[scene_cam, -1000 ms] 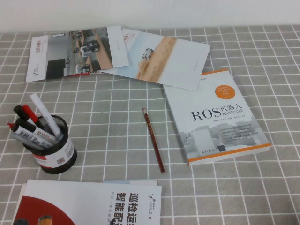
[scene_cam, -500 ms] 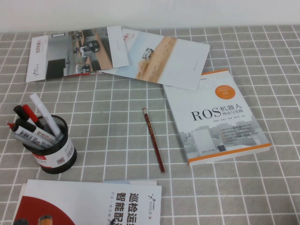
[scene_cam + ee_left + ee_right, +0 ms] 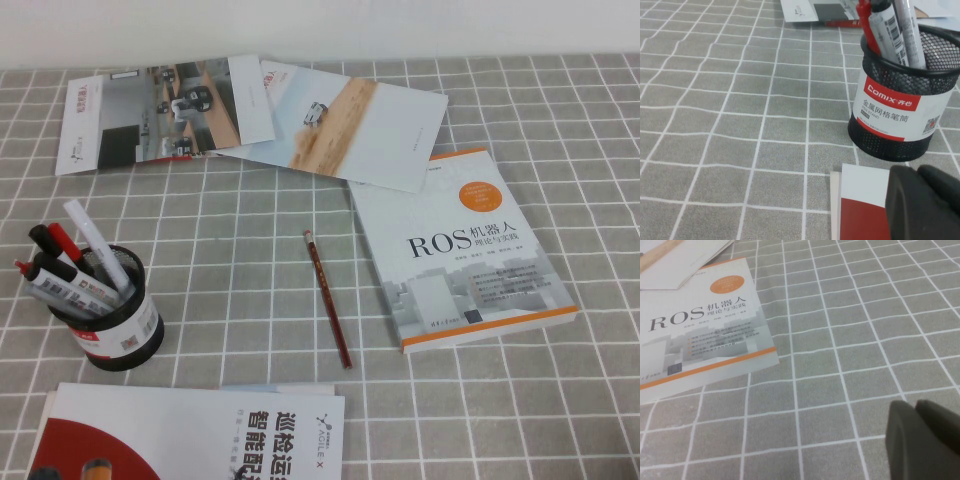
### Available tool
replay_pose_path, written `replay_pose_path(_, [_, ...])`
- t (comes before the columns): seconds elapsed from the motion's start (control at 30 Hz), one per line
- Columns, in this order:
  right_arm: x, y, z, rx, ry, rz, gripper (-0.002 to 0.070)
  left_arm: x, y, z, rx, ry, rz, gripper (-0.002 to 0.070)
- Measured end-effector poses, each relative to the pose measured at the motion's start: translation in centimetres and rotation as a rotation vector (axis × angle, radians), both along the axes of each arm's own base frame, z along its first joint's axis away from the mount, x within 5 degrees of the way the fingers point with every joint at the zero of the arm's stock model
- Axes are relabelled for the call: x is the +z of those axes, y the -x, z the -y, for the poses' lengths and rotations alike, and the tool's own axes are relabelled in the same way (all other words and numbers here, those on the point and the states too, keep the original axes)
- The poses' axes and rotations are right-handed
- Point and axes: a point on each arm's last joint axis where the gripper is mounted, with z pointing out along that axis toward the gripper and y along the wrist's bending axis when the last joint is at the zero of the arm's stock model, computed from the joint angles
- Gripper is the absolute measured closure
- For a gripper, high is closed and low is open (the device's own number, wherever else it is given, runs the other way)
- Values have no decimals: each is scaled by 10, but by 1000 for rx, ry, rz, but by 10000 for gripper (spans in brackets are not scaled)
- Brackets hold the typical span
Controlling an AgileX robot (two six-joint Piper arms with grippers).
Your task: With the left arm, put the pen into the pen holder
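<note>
Pen (image 3: 327,298) lies flat on the tabletop (image 3: 230,230), mid-scene, just beside the ROS book (image 3: 462,250), pale tip pointing away from the robot. Pen holder (image 3: 112,312) stands well apart from it toward the robot's left, already stuffed with markers (image 3: 72,270) leaning outward.

Left hand (image 3: 927,200) is parked low beside the holder, over a red-and-white brochure (image 3: 860,210), fingers together, holding nothing. Right hand (image 3: 925,435) hovers over bare tabletop near the book corner; fingers look together, empty. Only a dark sliver of the right one shows in the high view.

Risks as I see them:
- Left hand starts right next to the holder; a sweep toward the pen could clip the cup or markers and tip it.
- Pen is very thin and flat on cloth: easy to pinch fabric, roll it, or shove it under the book edge.
- Off-centre grasp means the long pen swings, then misses the opening.
- Crowded cup: pen may jam on markers or bounce out.
</note>
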Motion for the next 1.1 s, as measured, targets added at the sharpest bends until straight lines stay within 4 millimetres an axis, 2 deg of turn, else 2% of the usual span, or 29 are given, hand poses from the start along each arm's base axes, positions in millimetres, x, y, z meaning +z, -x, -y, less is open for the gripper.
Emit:
replay_pose_path(0.17, [0, 0, 0, 0, 0, 0, 691, 1, 0, 0, 2, 2, 12, 678])
replay_pose_path(0.27, [0, 0, 0, 0, 0, 0, 691, 4, -1, 1, 10, 61, 40, 678])
replay_pose_path(0.5, [0, 0, 0, 0, 0, 0, 691, 19, -4, 3, 59, 433, 195, 678])
replay_pose_path(0.6, [0, 0, 0, 0, 0, 0, 691, 22, -4, 3, 71, 522, 215, 678])
replay_pose_path(1.1, [0, 0, 0, 0, 0, 0, 691, 25, -3, 5, 56, 576, 183, 678])
